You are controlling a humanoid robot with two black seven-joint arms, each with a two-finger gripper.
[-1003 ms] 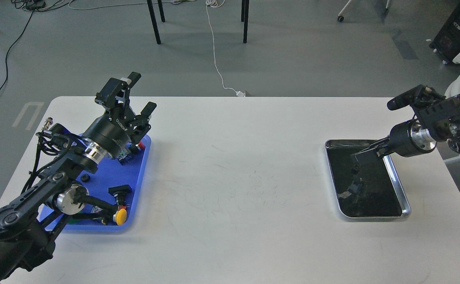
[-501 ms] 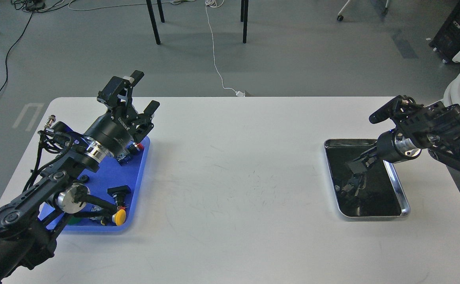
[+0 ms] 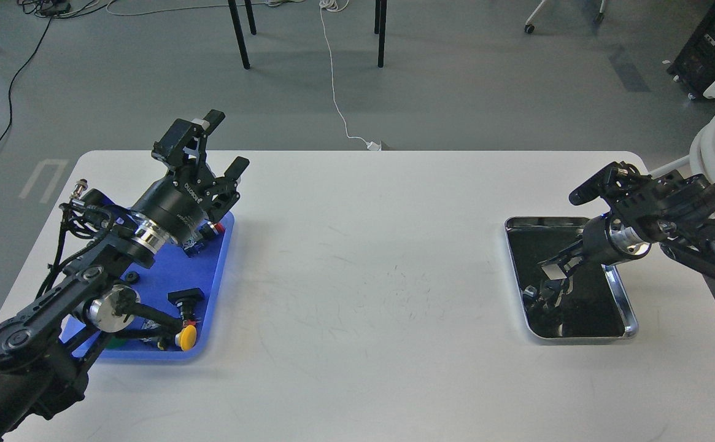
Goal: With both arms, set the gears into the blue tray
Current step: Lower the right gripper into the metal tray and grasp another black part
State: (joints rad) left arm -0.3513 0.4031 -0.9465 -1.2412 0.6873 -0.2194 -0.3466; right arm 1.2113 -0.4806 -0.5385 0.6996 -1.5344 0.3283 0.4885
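The blue tray [image 3: 213,282] lies at the table's left. One small black gear [image 3: 133,277] rests in it beside my left arm. My left gripper [image 3: 227,140] is raised over the tray's far edge, open and empty. At the right, my right gripper [image 3: 552,273] reaches down into the steel-rimmed tray [image 3: 630,322]. Its dark fingers merge with the tray's black inside, so their state is unclear. A small roundish piece [image 3: 528,293] lies on the tray floor near the fingertips. I cannot tell if it is a gear.
Push-button switches sit in the blue tray: one with a yellow cap [image 3: 186,336], a red one [image 3: 213,229] and a black one [image 3: 186,296]. The left arm's links and cables cover much of that tray. White table [image 3: 369,276] lies between the trays.
My right arm has lowered, bringing its gripper deeper into the steel-rimmed tray. The left arm has barely shifted.
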